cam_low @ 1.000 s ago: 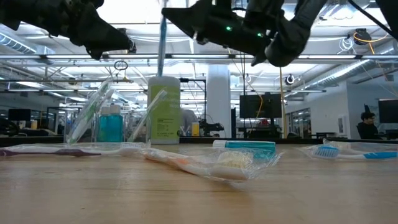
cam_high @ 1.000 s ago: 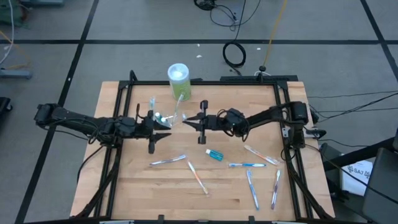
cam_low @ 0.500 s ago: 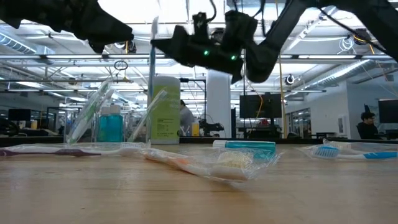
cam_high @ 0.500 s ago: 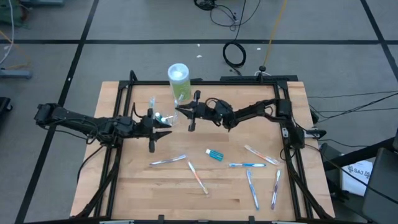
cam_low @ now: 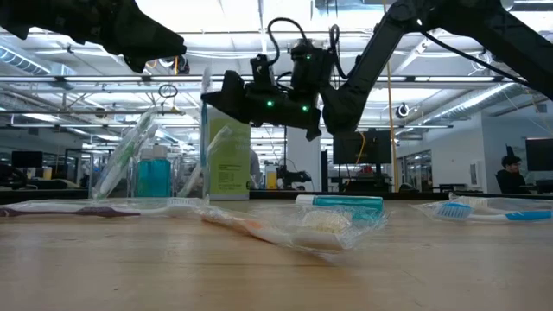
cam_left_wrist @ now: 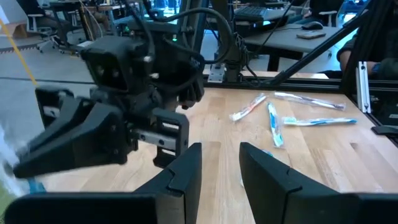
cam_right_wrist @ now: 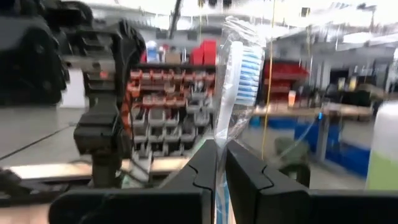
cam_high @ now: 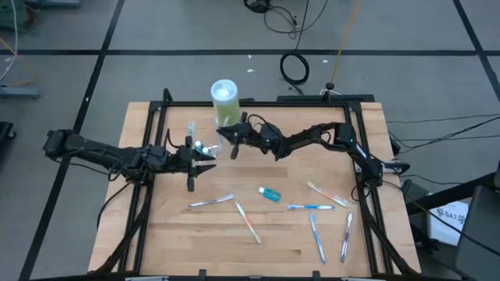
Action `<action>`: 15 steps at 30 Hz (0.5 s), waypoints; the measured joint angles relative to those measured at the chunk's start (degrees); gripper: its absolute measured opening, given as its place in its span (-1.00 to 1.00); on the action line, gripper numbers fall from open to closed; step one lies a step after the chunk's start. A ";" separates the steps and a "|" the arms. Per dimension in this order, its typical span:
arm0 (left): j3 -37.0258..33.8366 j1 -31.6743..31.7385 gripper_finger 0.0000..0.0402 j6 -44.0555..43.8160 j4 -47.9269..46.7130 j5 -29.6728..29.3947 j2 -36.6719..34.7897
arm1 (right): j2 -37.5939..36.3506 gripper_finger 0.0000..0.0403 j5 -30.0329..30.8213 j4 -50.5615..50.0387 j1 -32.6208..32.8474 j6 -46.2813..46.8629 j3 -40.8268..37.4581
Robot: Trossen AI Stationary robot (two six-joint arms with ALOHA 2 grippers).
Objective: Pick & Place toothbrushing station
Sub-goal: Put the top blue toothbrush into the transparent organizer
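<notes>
Right gripper (cam_right_wrist: 219, 163): fingers clamped on a wrapped toothbrush (cam_right_wrist: 235, 81), held upright above the clear cup (cam_high: 205, 148), beside the green container (cam_high: 224, 102). Left gripper (cam_left_wrist: 219, 165): fingers narrowly parted, holding nothing, just beside the cup. Other toothbrushes (cam_high: 317, 237) and a blue tube (cam_high: 269, 193) lie on the tabletop (cam_high: 172, 234).

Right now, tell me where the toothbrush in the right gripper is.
In the high view the wrapped toothbrush hangs upright in the shut right gripper, above the table's back middle, just right of the clear cup and in front of the green container.
</notes>
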 joint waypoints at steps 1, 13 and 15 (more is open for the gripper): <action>0.00 0.00 -0.44 0.00 0.00 0.00 0.00 | -0.06 -0.93 0.06 -1.83 0.00 0.45 0.02; 0.00 0.00 -0.44 -0.24 -0.40 0.17 0.00 | -0.03 -0.93 0.27 -8.15 0.15 1.90 -0.02; 0.00 0.00 -0.44 -0.32 -0.61 0.17 0.00 | -0.03 -0.93 0.30 -8.46 0.15 3.02 -0.01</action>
